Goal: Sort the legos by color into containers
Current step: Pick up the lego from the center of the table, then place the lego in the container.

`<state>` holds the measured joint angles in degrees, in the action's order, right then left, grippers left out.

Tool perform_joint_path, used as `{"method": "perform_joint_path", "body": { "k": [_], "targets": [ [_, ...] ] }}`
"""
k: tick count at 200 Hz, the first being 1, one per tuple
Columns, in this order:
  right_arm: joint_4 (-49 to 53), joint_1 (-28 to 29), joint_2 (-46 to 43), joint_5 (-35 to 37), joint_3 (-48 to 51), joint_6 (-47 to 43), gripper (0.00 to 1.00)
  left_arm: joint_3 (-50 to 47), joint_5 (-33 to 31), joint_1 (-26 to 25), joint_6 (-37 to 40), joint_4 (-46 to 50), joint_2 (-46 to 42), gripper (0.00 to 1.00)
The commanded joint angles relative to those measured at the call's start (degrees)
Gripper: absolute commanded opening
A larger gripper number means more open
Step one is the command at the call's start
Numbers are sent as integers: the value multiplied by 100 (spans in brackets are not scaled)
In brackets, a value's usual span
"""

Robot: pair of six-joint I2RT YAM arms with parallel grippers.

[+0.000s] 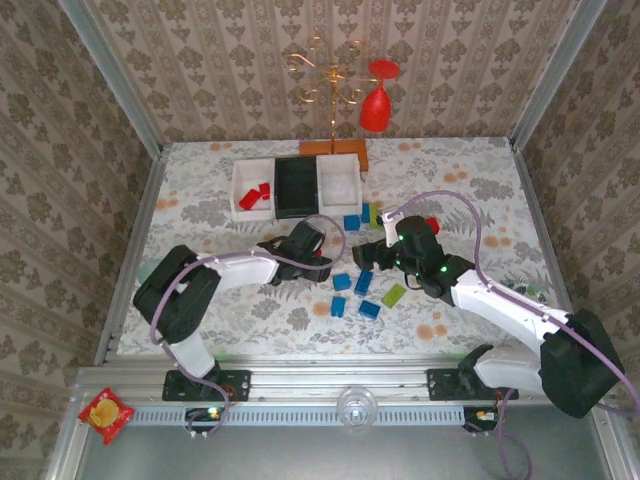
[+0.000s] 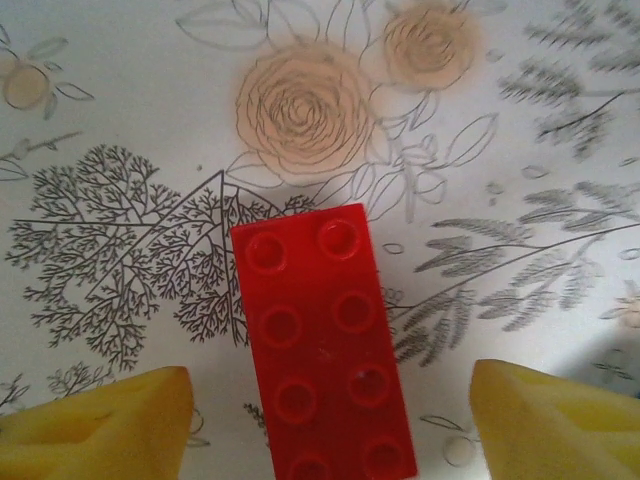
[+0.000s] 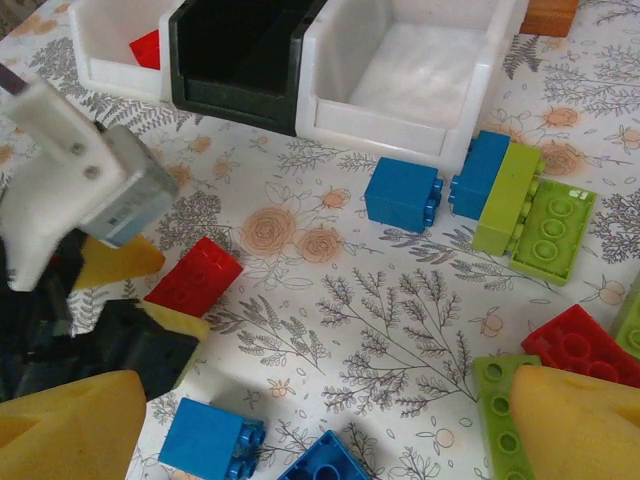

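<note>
legos (image 1: 362,283): red/blue/lime, scattered flat | containers (image 1: 296,186): left white bin (image 1: 245,174) holds reds

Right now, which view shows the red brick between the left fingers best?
Left wrist: the red brick lies flat mid-frame, studs clear, with a gap to the left fingers on either side. Right wrist shows it smaller, at an angle, beside those fingers. Top external gives a small red sliver of it.

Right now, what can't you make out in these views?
Left wrist: red lego's near end, cut by bottom edge.
Top: that lego mostly hidden under left gripper.
Right wrist: black bin interior too dark; left white bin cut by top edge.
Right wrist: green lego partly behind a finger of the right gripper.
</note>
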<state>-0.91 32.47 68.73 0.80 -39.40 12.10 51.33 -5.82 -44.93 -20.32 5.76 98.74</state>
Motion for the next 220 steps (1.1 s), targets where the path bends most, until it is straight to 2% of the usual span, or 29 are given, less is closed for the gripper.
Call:
{"method": "perform_joint_path", "body": {
  "k": [1,53,82,114,138,164,220],
  "targets": [
    [-63,-12,33,-45,-11,-37,95,257,-24,-3,3,120,220,68],
    [28,-13,114,17,-68,-6,95,334,-461,-6,4,-90,480,43],
    [55,-14,84,73,-68,-6,95,96,-726,154,-12,-274,53,34],
    [33,-12,112,44,-68,9,96,-172,-664,869,104,-514,-844,33],
    [14,-12,156,-39,-86,38,95,29,-489,1604,284,-557,-1020,33],
    [-5,-4,205,-49,-95,60,96,680,-349,2260,496,-504,-552,33],
    [209,-12,375,594,-173,89,95,2187,-283,2822,628,-136,940,39]
  ]
}}
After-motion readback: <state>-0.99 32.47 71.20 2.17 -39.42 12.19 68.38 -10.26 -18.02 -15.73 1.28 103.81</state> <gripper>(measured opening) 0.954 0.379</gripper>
